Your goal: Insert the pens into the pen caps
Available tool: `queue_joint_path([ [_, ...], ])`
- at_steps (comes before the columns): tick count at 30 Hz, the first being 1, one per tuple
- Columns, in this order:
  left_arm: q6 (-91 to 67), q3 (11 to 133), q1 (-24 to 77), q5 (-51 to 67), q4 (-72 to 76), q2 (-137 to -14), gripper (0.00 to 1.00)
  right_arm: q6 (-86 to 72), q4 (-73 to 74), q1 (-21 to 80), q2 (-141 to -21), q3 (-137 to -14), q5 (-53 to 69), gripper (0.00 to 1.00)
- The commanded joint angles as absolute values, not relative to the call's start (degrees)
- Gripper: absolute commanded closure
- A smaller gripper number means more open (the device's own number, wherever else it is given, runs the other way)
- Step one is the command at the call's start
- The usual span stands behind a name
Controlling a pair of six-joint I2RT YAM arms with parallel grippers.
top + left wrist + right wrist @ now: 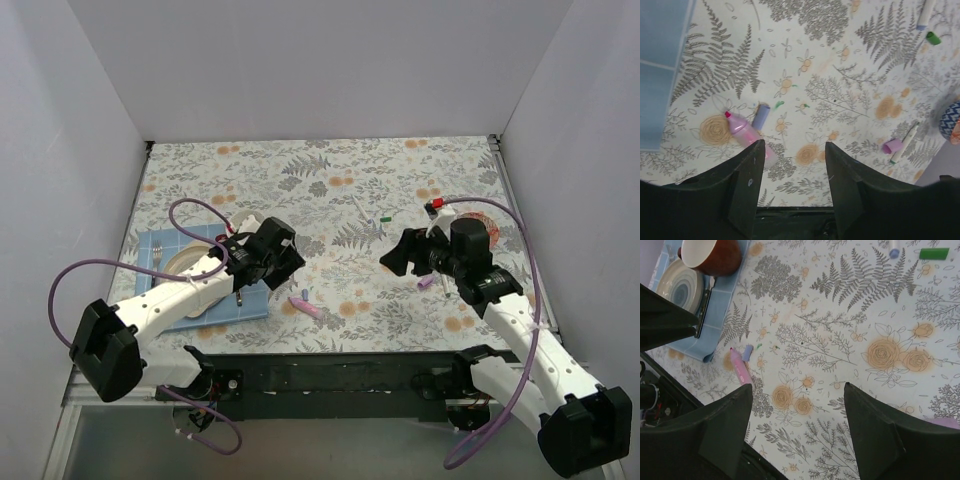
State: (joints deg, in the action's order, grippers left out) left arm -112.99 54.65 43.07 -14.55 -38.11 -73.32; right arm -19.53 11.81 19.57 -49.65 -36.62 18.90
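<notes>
- Closest to the lens in the left wrist view: the left gripper [795,144], its two black fingers [747,175] part open, nothing between them, hovering over the floral tablecloth [840,75].
- The pink pen [744,133] lies flat at roughly 10 o'clock from that gap. Its magenta tip points to 10 o'clock, and its back end slips out of sight behind the left-hand finger.
- The lilac cap [760,116] is at 1 o'clock from the pink pen's middle, just beside it. Can't tell whether they touch.
- Over at 3 o'clock in the same view, the purple cap [892,145] lies on its side right against a slim white pen [905,143].
- Up at 1 o'clock sits the green cap [933,38], with the end of a second white pen [925,12] just past it at the frame edge.
- The right gripper [797,389] is the same deal, only gaping wider: empty, above the cloth.
- From the top camera the two claws face each other across the middle, well apart. The pink pen is at 5 o'clock of the left one. The green cap is at 12 o'clock of the right one, and the purple cap is at 4 o'clock, by its wrist.
- Off at the table's 9 o'clock is a blue mat [722,315] with a plate [677,287], a brown mug [715,255] and a fork [157,262] on it.
</notes>
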Motion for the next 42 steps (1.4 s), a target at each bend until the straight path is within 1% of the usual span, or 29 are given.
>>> queue_joint_path([
  [1,-124.97,51.87,43.42,-11.00,-40.00,-71.02,0.50,-23.10,5.21,20.21,-47.73,-31.93,22.85,0.21],
  [4,-126.65,51.07,43.77,-8.80,-39.99,-72.15,0.50,-25.66,1.94,21.88,-45.97,-29.54,23.56,0.24],
  [5,-126.82,50.98,43.94,-8.09,-40.16,-73.03,0.50,-25.49,2.02,22.41,-46.31,-29.71,22.68,0.26],
  [8,-127.18,51.15,44.30,-3.70,-40.95,-76.63,0.51,-24.70,3.16,24.78,-48.06,-30.23,20.23,0.28],
  [11,-126.48,52.03,44.74,-2.55,-41.13,-77.87,0.54,-24.35,3.43,28.64,-50.87,-30.67,17.07,0.28],
  [12,-125.95,52.47,44.74,-2.98,-41.31,-77.61,0.55,-24.08,3.34,31.78,-51.67,-30.93,15.83,0.28],
  [16,-123.58,57.12,44.74,-11.84,-46.65,-72.52,0.54,-23.21,4.13,39.54,-57.73,-34.62,9.33,0.29],
  [19,-120.08,58.01,44.74,-18.97,-46.85,-64.54,0.53,-22.42,3.96,43.85,-65.27,-37.78,7.39,0.31],
  [22,-114.46,53.81,44.74,-20.48,-40.10,-54.96,0.44,-21.36,4.48,48.07,-71.43,-41.39,4.75,0.31],
  [23,-110.95,52.31,44.74,-20.39,-37.99,-52.67,0.33,-20.92,4.22,48.95,-72.93,-42.27,3.62,0.31],
  [24,-109.61,49.16,44.74,-20.39,-34.66,-47.69,0.27,-20.57,3.52,50.35,-74.34,-43.41,3.34,0.31],
  [25,-109.34,47.74,44.74,-20.56,-33.76,-45.64,0.23,-19.96,3.43,50.97,-77.31,-44.20,3.25,0.31],
  [27,-110.39,45.10,44.74,-21.18,-32.18,-41.50,0.16,-19.16,3.34,52.55,-79.53,-45.61,3.08,0.34],
  [28,-110.48,43.00,44.74,-21.09,-31.65,-38.44,0.15,-18.81,2.99,53.25,-81.11,-46.75,2.47,0.36],
  [29,-109.52,42.11,44.74,-20.92,-31.03,-37.19,0.15,-18.20,2.90,53.87,-81.82,-47.11,1.85,0.39],
  [32,-108.55,40.87,44.74,-20.92,-30.85,-34.46,0.15,-17.67,3.69,56.42,-84.63,-49.30,0.27,0.43],
  [37,-109.25,40.96,44.74,-23.29,-35.42,-32.96,0.15,-16.09,6.59,59.06,-89.03,-52.21,-3.68,0.44],
  [42,-109.42,39.91,44.74,-25.22,-36.73,-31.12,0.15,-16.61,8.17,60.38,-92.37,-54.75,-2.11,0.44],
])
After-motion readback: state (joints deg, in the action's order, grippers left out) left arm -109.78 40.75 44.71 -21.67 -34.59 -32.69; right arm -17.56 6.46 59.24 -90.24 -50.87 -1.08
